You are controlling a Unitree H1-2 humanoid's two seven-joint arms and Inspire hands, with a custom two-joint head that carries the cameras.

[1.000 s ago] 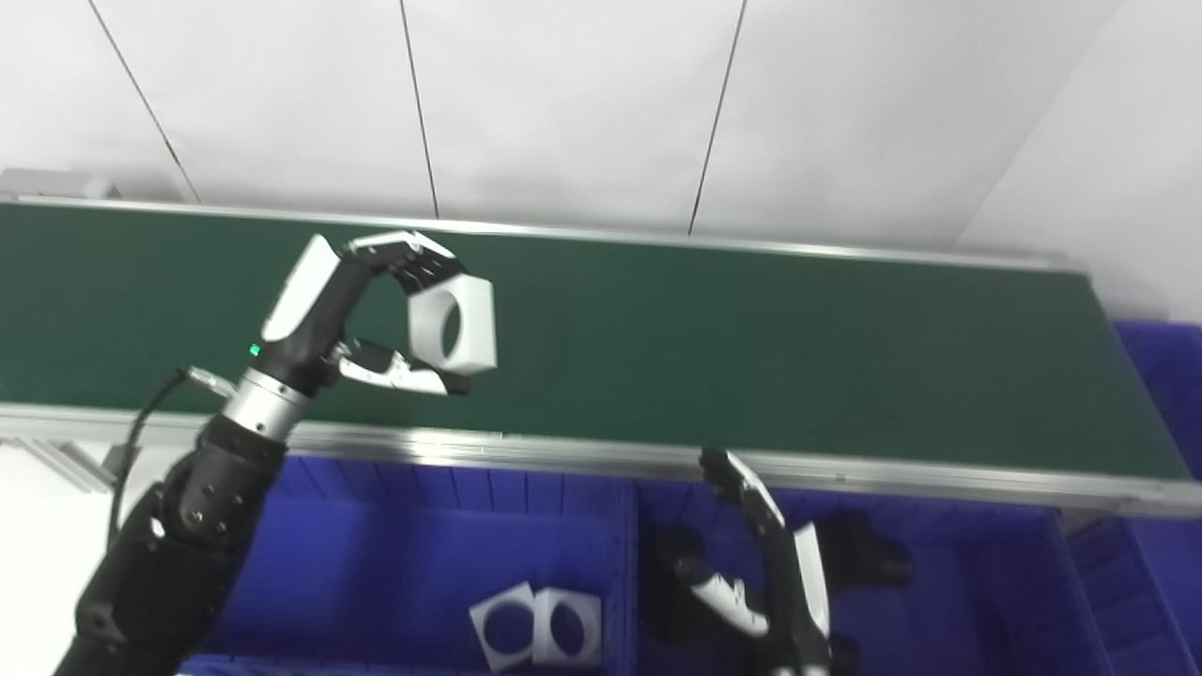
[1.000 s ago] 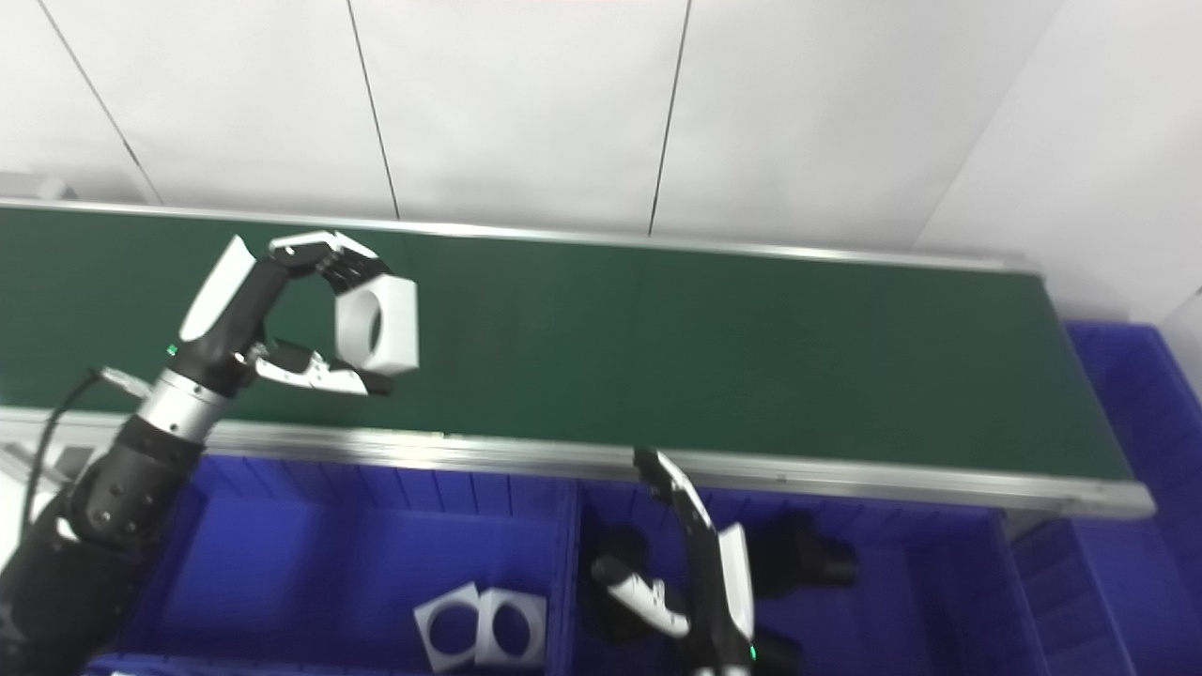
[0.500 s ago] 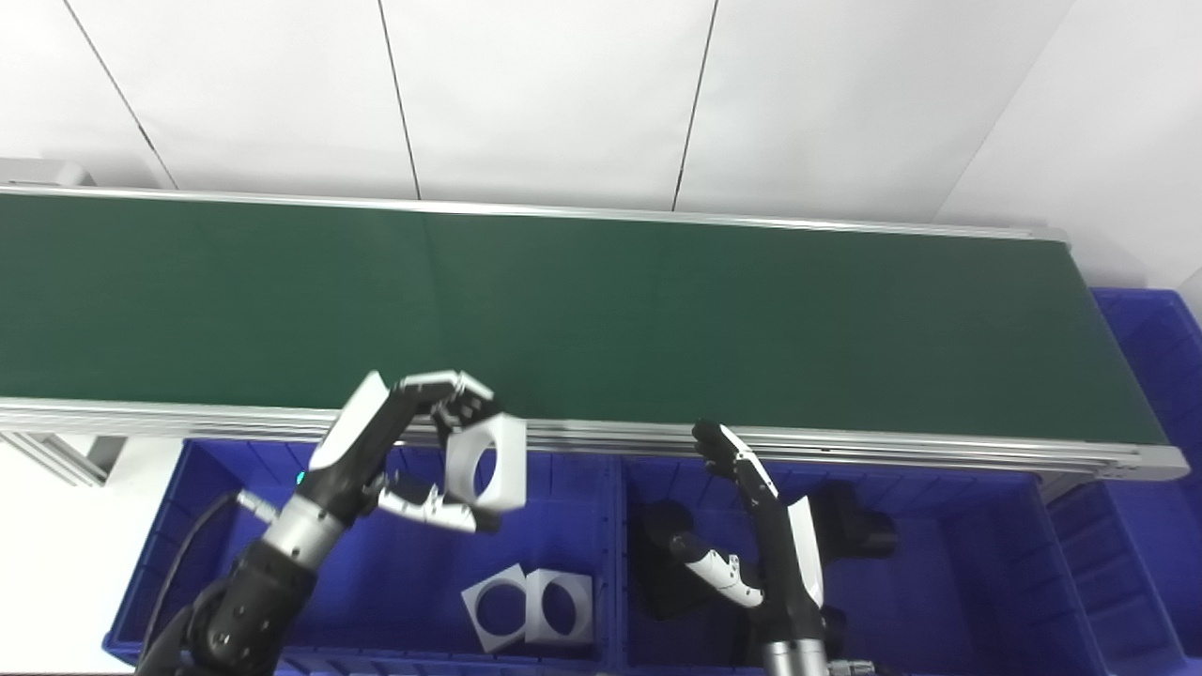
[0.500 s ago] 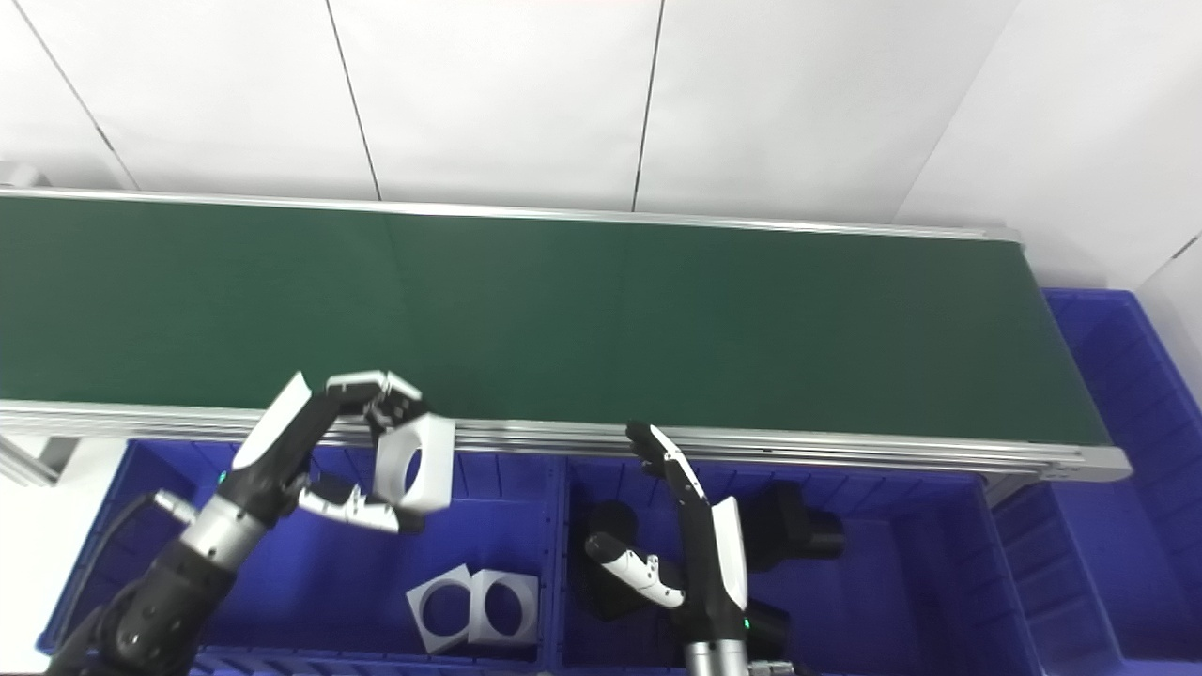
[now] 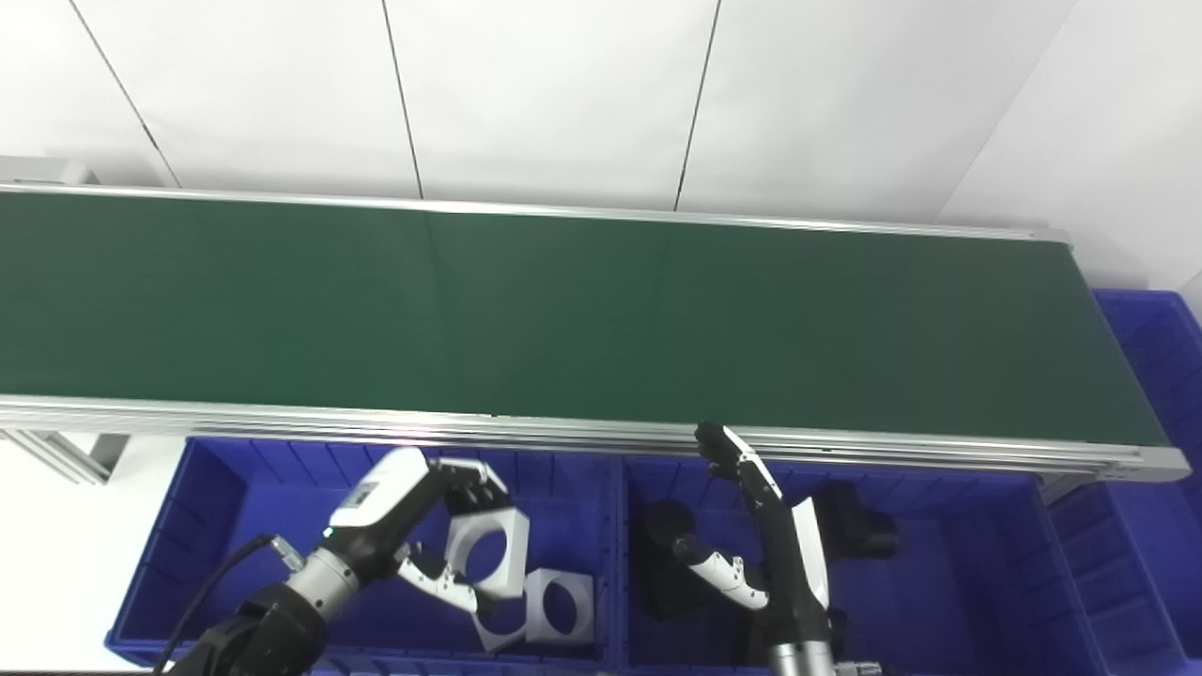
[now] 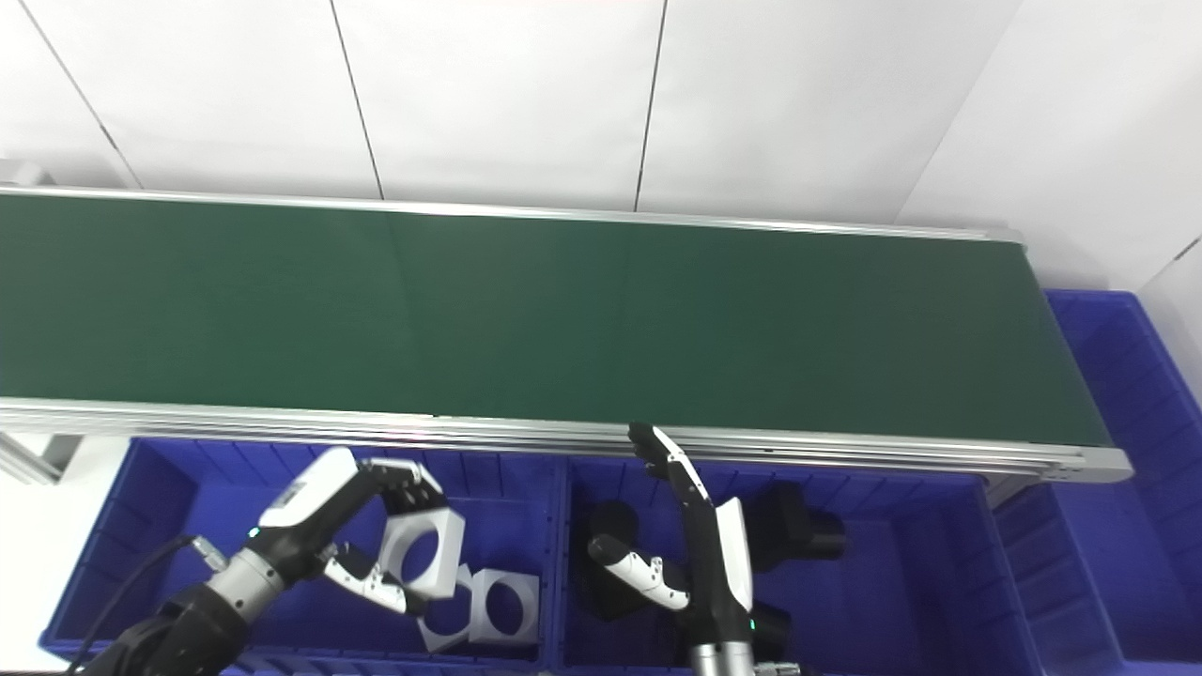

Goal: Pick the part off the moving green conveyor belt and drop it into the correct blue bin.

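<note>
Left hand [image 5: 404, 526] gripping white part [image 5: 488, 554], inside left blue bin [image 5: 216, 507]

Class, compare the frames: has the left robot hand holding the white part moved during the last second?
Yes. The left robot hand, shut on the white part, came back off the green belt, over its near rail, down into the left blue bin.

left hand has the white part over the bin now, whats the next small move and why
Probably open the left hand and let the white part drop. It already hangs inside the left blue bin, just above two matching white parts on the floor.
</note>
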